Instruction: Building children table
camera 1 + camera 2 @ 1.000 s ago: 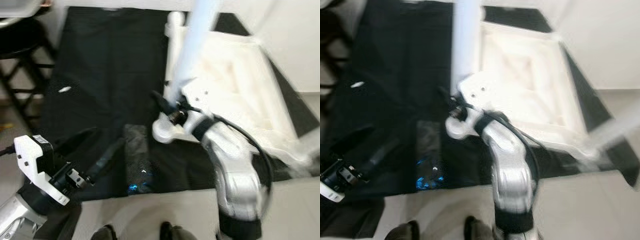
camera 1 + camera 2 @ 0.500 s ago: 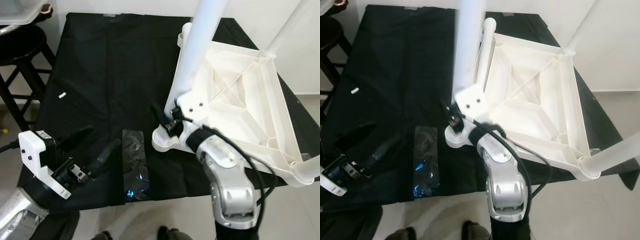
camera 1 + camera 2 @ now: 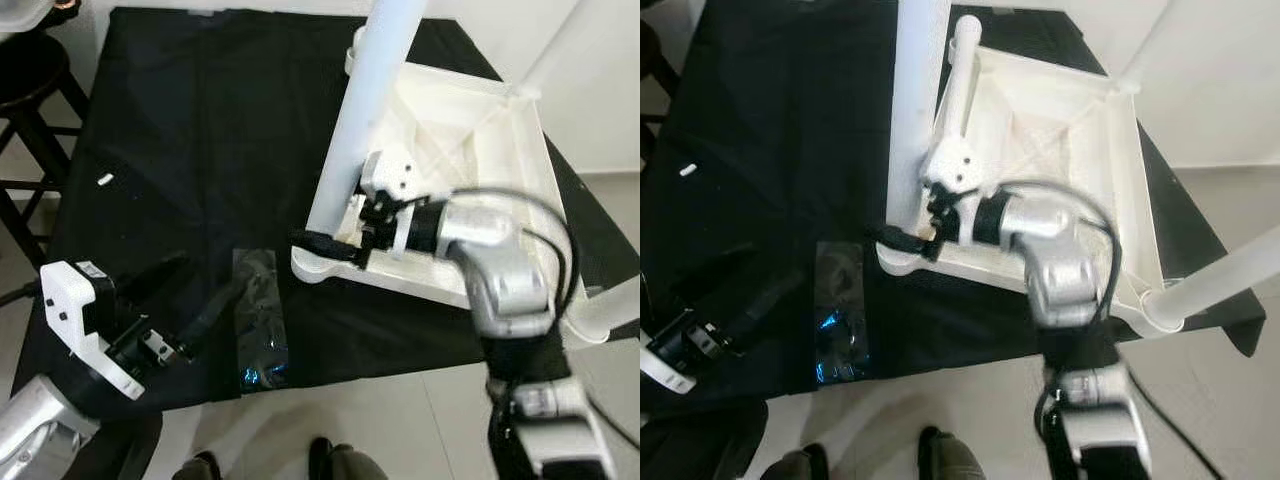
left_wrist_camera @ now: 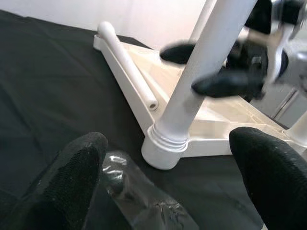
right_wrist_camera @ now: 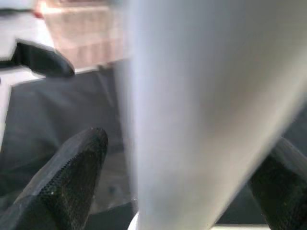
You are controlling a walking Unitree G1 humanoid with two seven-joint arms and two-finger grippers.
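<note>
From my remote station, I see the white plastic children's table top [image 3: 470,170] lying upside down on the black cloth-covered work surface [image 3: 200,130], its ribbed underside facing up. A white cylindrical table leg [image 3: 365,120] stands upright in the corner socket of the table top nearest the robot's left arm, rising out of the frame. The right gripper [image 3: 345,235] reaches across the table top to the base of that leg; the head views show one black finger ahead of the socket, and the right wrist view shows its two black fingers [image 5: 72,177] spread wide on either side of the blurred white leg, not closed on it. The left wrist view adds what the head views hide: a threaded collar at the foot of the leg where it meets the socket, and a loose white tube [image 4: 127,64] lying along the table top's edge beyond the leg. The left gripper [image 3: 195,305] hovers low over the cloth, well apart from the table top, its fingers [image 4: 76,182] held wide open. Between that gripper and the socket lies a crumpled clear plastic bag [image 3: 258,320]. A small white piece [image 3: 105,180] rests on the cloth far from the table top. A black stool [image 3: 35,100] stands beside the work surface.
</note>
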